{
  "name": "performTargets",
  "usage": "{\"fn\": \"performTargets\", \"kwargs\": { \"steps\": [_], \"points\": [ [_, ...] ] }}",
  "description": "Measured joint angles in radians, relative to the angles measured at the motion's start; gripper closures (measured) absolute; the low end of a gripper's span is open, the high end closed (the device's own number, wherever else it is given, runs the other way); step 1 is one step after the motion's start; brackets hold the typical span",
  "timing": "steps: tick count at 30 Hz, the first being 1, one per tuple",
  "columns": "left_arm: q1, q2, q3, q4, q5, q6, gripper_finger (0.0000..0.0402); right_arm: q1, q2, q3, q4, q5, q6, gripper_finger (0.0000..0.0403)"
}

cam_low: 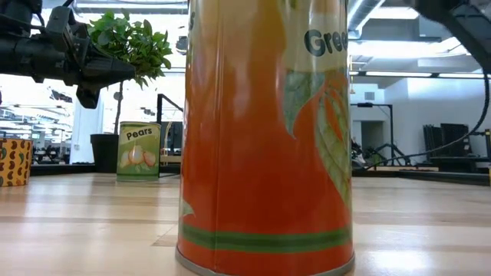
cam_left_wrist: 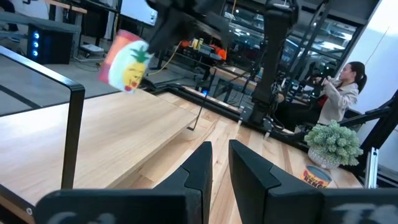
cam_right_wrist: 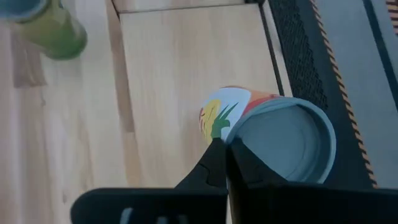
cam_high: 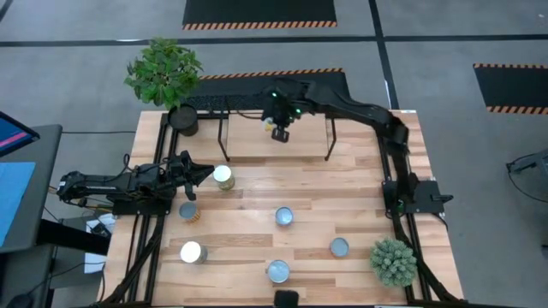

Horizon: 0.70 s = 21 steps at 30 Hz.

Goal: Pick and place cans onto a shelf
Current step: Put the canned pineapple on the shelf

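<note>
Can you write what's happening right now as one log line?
right pincer: shut on pineapple can, above shelf | left pincer: waiting by table's left side

Table [cam_high: 257, 192]: pale wood planks, smooth, faint sheen in low view; shelf [cam_high: 278, 147]: thin matt black metal frame, light wood board like table's; nearest can [cam_low: 265, 138]: glossy orange label with sharp reflections, bare metal rim at base; pears can [cam_low: 139, 151]: green label, duller; held can [cam_right_wrist: 267, 137]: smooth grey metal top, printed label on side; can tops on table [cam_high: 284, 216]: pale, shiny metal; right gripper [cam_right_wrist: 225, 163]: matt black fingers; left gripper [cam_left_wrist: 217, 163]: same matt black; floor [cam_high: 77, 77]: grey, matt.
</note>
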Motion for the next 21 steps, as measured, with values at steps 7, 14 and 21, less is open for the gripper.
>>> {"fn": "performTargets", "kwargs": {
  "steps": [7, 14, 21],
  "points": [
    [0.0, 0.0, 0.0, 0.0, 0.0, 0.0, 0.0358, -0.018, 0.134, 0.179, -0.13, 0.0, -0.125, 0.0399],
    [0.0, 0.0, 0.0, 0.0, 0.0, 0.0, 0.0358, -0.017, 0.202, 0.217, -0.156, 0.008, -0.183, 0.0399],
    [0.0, 0.0, 0.0, 0.0, 0.0, 0.0, 0.0358, -0.017, 0.219, 0.218, -0.142, 0.021, -0.204, 0.0391]
  ]
}}
